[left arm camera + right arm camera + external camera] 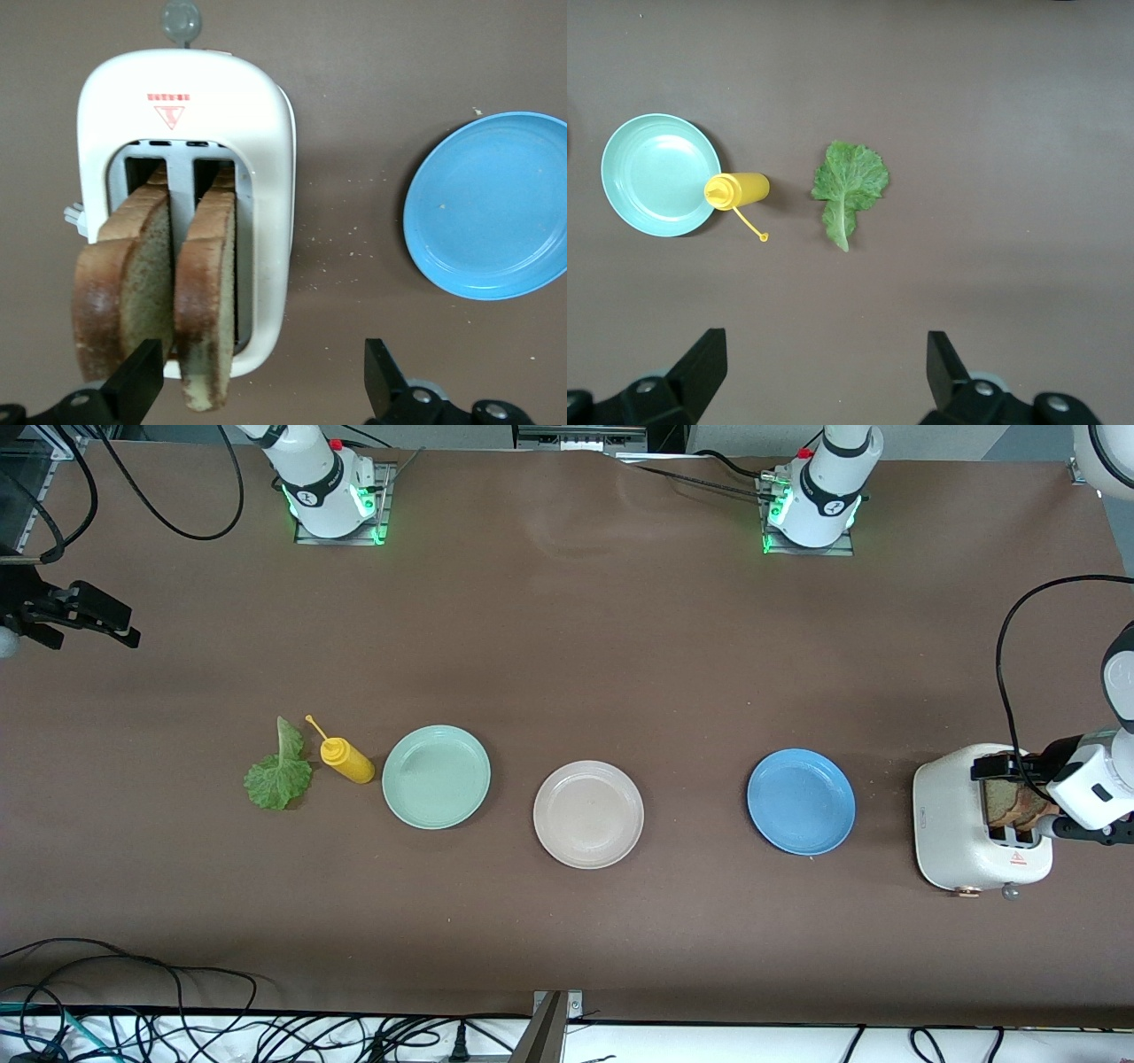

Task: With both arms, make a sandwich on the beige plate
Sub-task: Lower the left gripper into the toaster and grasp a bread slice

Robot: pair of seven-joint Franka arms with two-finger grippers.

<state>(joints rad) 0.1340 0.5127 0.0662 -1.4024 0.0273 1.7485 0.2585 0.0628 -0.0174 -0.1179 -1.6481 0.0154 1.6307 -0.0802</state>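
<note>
Hovering spread-fingered over the glossy white toaster and its crusty bread slices, left gripper; right gripper likewise spread.

No words or numbers can be read. The toaster carries a red warning triangle under a red bar of marks too small to read.

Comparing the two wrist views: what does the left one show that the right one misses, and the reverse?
Only the left wrist view shows the white toaster with two bread slices standing in its slots, plus the blue plate. Only the right wrist view shows the lettuce leaf, the yellow sauce bottle and the mint green plate. Both show brown tabletop and their own open gripper, left and right.
</note>
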